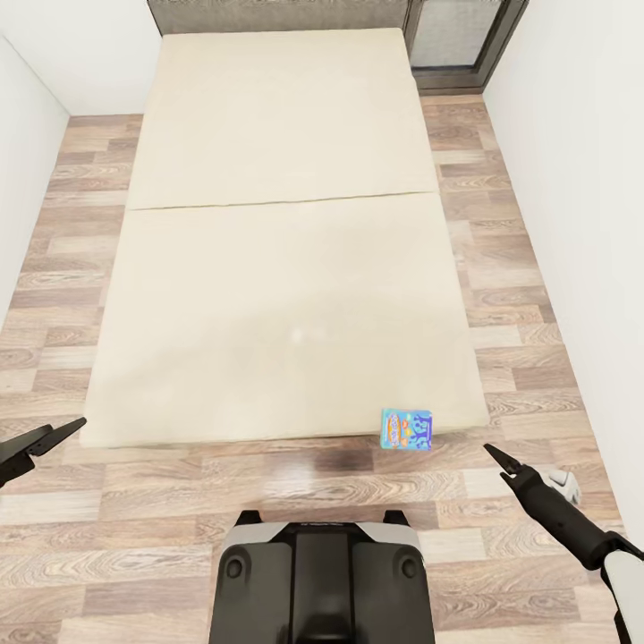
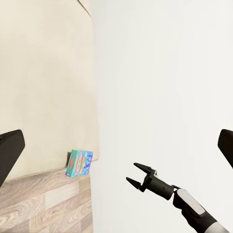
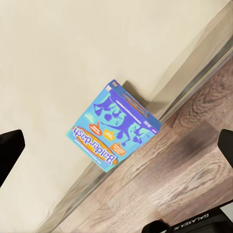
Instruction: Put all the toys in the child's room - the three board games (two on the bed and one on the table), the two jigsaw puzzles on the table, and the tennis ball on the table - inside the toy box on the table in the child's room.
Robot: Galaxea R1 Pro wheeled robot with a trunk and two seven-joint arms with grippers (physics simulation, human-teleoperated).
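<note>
Narrow room, white walls point(image 1: 572, 179) close on both sides. Wood plank floor point(image 1: 134, 528) in mixed brown and grey tones, with a soft sheen near the foot of the mattress. Far end: a dark-framed glazed panel point(image 1: 456, 40) (window or door, cannot tell), grey behind the glass. Light even and flat, with one faint dark patch on the planks.

Blue/teal board game point(image 1: 408, 429) w/ orange print, cream bed point(image 1: 286, 241), wood-plank floor point(image 1: 134, 528).
</note>
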